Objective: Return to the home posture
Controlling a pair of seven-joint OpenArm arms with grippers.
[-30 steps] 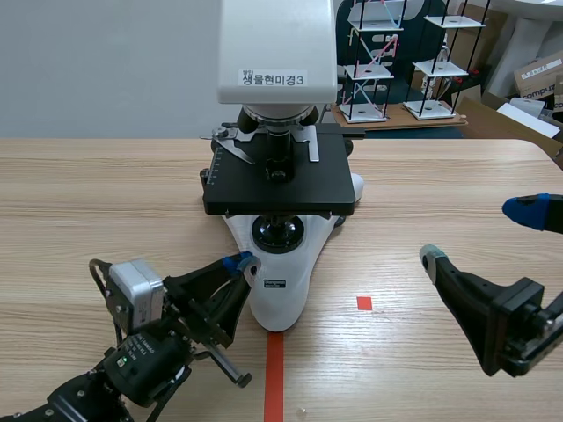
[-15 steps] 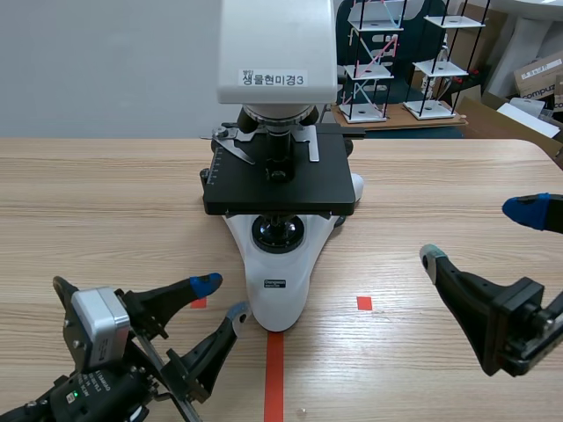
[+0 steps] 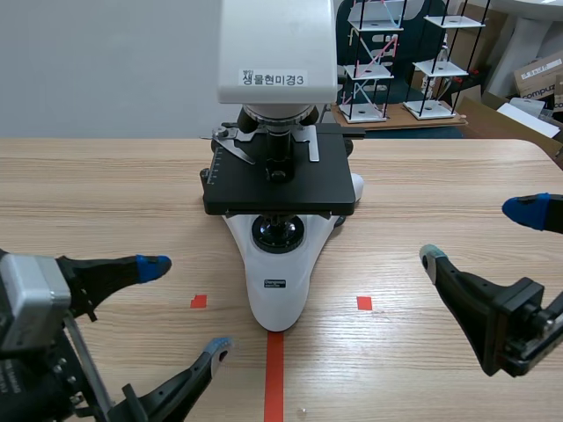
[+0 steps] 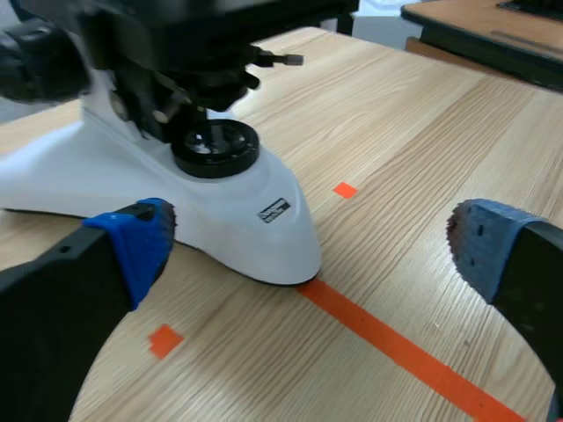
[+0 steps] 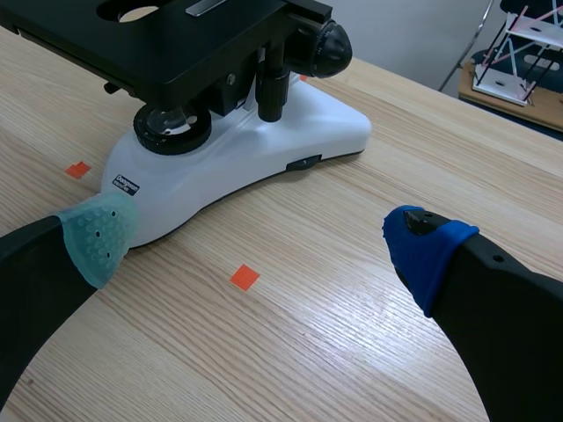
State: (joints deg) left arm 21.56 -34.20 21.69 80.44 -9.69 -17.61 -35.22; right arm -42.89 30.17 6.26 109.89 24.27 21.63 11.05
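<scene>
Microscope [image 3: 280,176] stands in the middle of the worktop [image 3: 97,185], its white base at the head of the red tape line [image 3: 274,378]. Low at either side, clear of it, sit the left gripper [image 3: 188,303] and right gripper [image 3: 479,233], fingers released and spread wide.

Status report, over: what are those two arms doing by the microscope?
Left arm low, jaws open, empty. Right arm the same. Microscope stands between them, untouched. Nothing seen in the way.

Left pincer [image 3: 186,305] spread wide, empty, right pincer [image 3: 480,234] likewise
</scene>
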